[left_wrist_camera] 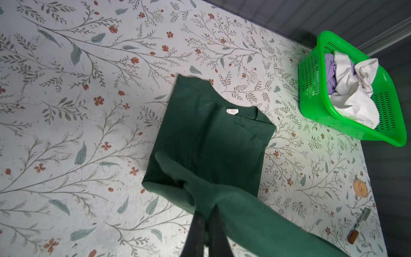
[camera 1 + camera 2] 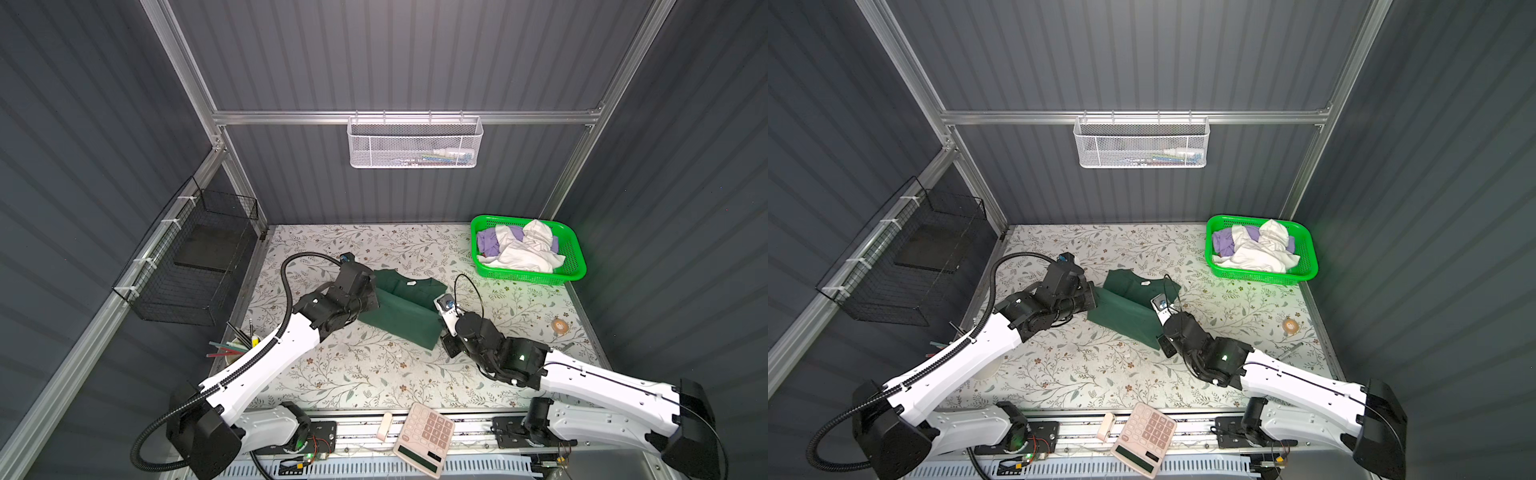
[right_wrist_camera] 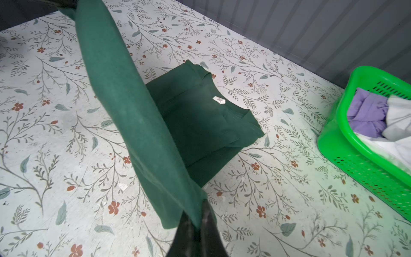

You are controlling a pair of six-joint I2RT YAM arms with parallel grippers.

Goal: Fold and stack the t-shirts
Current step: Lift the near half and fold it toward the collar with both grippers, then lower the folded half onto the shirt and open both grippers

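Your left gripper (image 1: 205, 214) is pinched tight on one edge of the dark green t-shirt (image 1: 206, 138), and your right gripper (image 3: 198, 219) is clamped on that same edge, so the cloth stretches lifted between them. The shirt's collar half lies flat on the table (image 2: 365, 374), near the green basket (image 2: 532, 277), which holds the crumpled white and lavender t-shirts (image 2: 528, 249)

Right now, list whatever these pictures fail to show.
- Left fingers and right fingers pinching the dark green t-shirt: hidden under the wrists in both top views.
- Neck label print: too small in every view.
- Shirts in the green basket: crumpled together, count unclear.
- Right wrist view: frame edge cuts the basket.
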